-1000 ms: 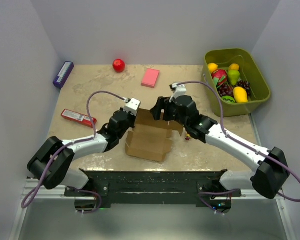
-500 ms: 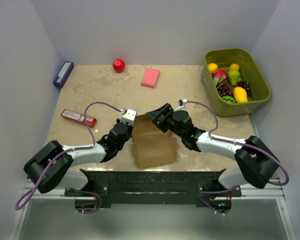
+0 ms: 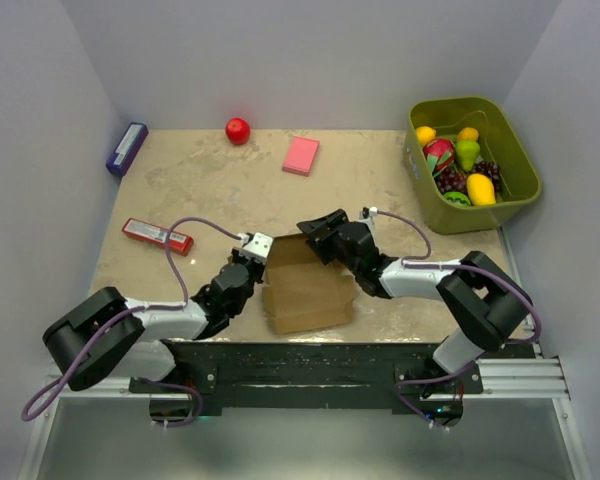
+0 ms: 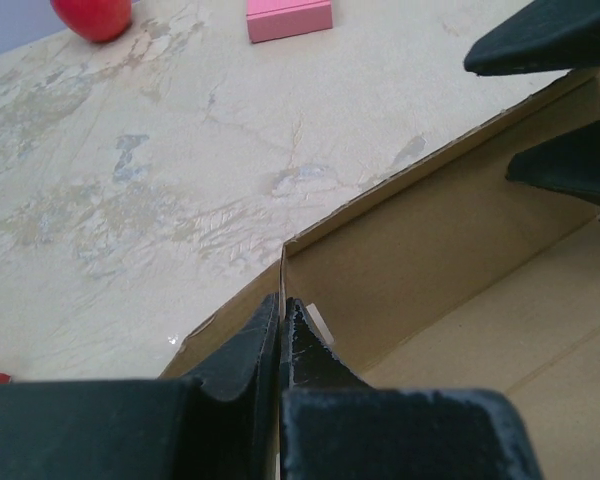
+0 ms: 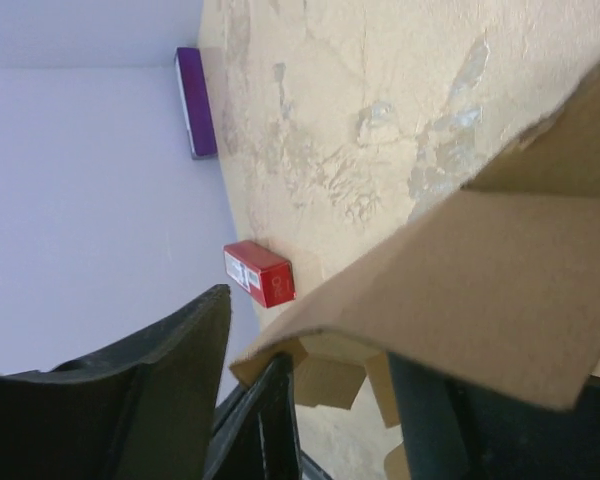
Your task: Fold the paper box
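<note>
Paper box (image 3: 310, 295): left fingers (image 4: 242, 352) pinch its wall; right fingers (image 5: 170, 360) spread astride a flap, contact hidden.

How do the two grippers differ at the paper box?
The left gripper has jaws pinched shut on a wall of the paper box; the right gripper has jaws open, straddling another wall. The left gripper is at the box's left side, the right gripper at its far side. Both reach the rim.
</note>
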Robot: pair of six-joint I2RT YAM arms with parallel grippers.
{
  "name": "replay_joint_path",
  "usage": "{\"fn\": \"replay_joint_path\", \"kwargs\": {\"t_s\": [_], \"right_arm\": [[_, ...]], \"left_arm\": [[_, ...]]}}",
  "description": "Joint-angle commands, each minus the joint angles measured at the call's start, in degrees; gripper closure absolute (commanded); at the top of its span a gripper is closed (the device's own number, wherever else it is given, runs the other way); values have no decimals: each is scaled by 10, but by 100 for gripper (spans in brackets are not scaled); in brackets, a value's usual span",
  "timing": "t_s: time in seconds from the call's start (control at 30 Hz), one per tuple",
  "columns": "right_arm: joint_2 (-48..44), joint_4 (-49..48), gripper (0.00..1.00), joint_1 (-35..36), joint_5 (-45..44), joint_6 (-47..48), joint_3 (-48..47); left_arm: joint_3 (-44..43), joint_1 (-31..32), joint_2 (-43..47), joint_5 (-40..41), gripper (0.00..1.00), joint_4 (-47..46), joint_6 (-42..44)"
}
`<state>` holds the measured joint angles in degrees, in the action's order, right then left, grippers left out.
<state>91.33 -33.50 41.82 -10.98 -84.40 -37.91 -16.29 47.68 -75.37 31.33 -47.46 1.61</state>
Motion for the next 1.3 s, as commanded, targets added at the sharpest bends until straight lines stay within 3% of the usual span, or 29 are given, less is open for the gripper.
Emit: {"fn": "replay_joint_path", "kwargs": {"t_s": [0.0, 0.23, 0.27, 0.4, 0.43, 0.5, 0.53, 0.63, 0.73, 0.87, 0.93, 1.07, 1.27], "right_arm": [[16, -74, 42, -7, -21, -26, -7], [40, -114, 69, -6, -7, -24, -7], [41, -117, 74, -7, -6, -23, -8], [48, -133, 89, -6, -3, -19, -5], [49, -137, 92, -7, -3, -19, -2], [54, -147, 97, -7, -3, -23, 3], [58, -150, 98, -7, -4, -23, 8], [67, -162, 100, -8, -4, -19, 20], [75, -178, 100, -10, -8, -18, 30], [73, -179, 100, -14, -18, -7, 48], [70, -181, 100, -16, -22, -2, 60], [68, -186, 100, -22, -19, 5, 70], [62, -194, 100, -24, -17, 9, 75]], "left_arm": [[14, 15, 9, 26, 100, -87, 44], [4, 21, 8, 30, 98, -84, 53], [2, 21, 8, 29, 87, -80, 53], [-19, 22, 22, 8, 59, -43, 38], [-23, 22, 34, 1, 48, -21, 26], [-36, 22, 51, -23, 38, 3, 12], [-40, 22, 72, -36, 31, 31, -1], [-59, 21, 122, -108, 22, 104, -34], [-76, 13, 162, -158, 16, 176, -80], [-97, -70, 193, -208, 15, 281, -165], [-91, -99, 218, -210, 15, 315, -217], [-66, -158, 243, -124, 9, 365, -294], [-25, -241, 176, -159, 8, 367, -318]]}}
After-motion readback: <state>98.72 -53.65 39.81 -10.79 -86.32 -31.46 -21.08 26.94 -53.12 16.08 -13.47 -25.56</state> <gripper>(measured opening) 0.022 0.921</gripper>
